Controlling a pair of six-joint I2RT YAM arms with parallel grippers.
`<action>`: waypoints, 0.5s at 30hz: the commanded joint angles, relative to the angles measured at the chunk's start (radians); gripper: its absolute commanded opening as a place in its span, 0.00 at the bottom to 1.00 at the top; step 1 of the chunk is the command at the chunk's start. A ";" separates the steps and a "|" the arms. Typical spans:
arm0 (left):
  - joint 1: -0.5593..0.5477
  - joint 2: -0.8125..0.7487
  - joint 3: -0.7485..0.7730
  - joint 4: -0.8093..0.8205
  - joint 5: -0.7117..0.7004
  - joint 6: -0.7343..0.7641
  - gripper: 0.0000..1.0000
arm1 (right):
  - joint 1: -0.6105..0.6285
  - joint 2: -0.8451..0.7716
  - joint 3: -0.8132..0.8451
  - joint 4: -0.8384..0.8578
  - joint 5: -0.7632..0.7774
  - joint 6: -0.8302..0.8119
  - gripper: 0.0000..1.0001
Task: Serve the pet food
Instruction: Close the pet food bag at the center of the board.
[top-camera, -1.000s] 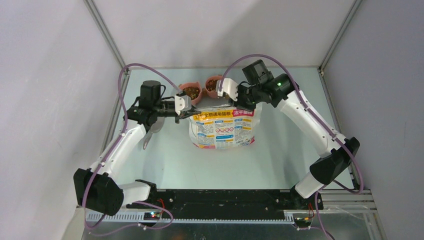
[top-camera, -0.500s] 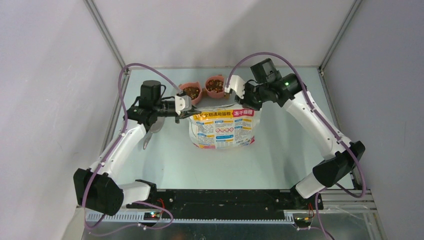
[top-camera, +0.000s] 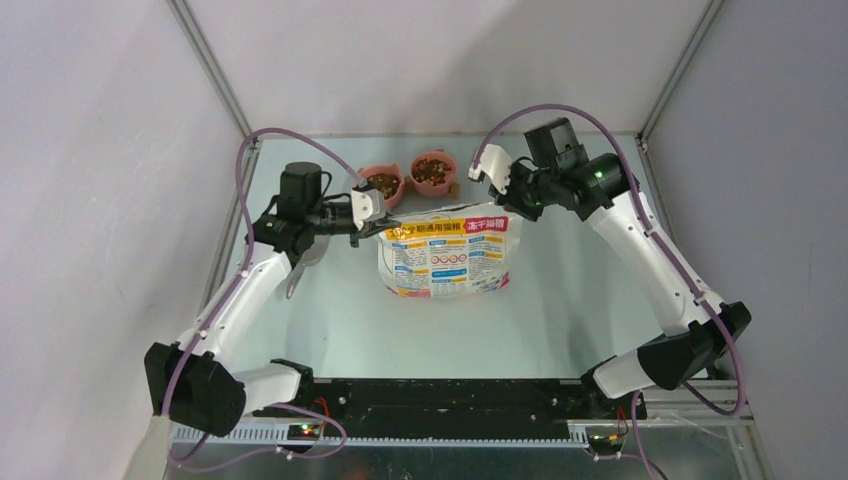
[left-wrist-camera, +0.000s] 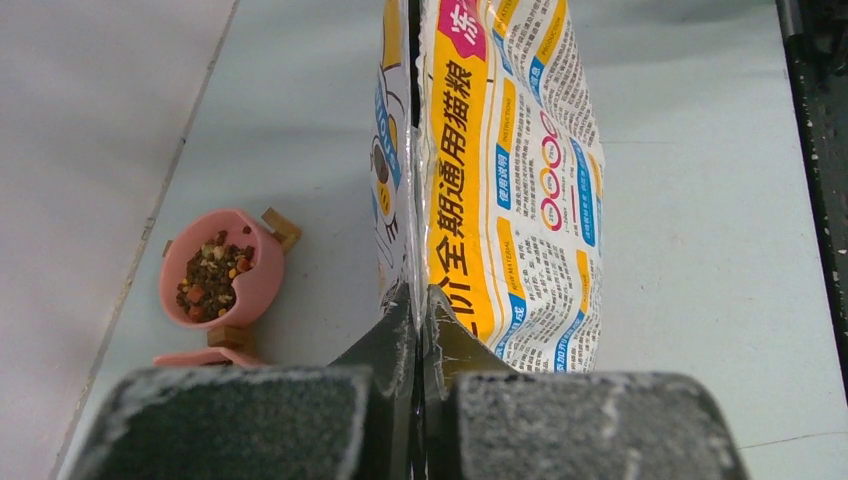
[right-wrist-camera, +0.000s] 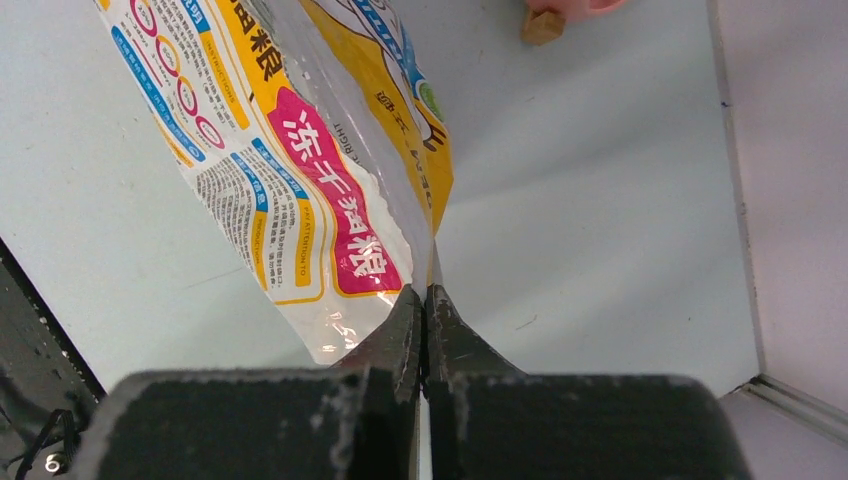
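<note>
Pinching the bag (top-camera: 445, 255) by its top corners, the left gripper (left-wrist-camera: 418, 300) and the right gripper (right-wrist-camera: 425, 300) each appear clamped on thin film. Pet food (left-wrist-camera: 210, 280) fills two pink bowls (top-camera: 392, 200) just behind the bag. If either corner slips or tears, the bag could sag onto the bowls and scatter it.

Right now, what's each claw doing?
Left claw: closed on the food bag edge.
Right claw: closed, apparently pinching the same bag's other corner.

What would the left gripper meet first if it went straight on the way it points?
The bag: the left gripper is shut on its edge, and the rest of it stretches straight ahead, so it would likely just push into that.
</note>
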 joint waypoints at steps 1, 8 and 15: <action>0.014 -0.071 0.030 0.076 -0.075 -0.034 0.00 | -0.025 -0.058 -0.016 0.086 0.106 0.037 0.00; 0.013 -0.135 0.080 0.095 -0.100 -0.023 0.00 | -0.060 -0.242 -0.171 0.389 0.093 0.034 0.00; 0.012 -0.160 0.168 0.038 -0.115 -0.094 0.02 | -0.122 -0.278 -0.175 0.470 -0.042 0.185 0.00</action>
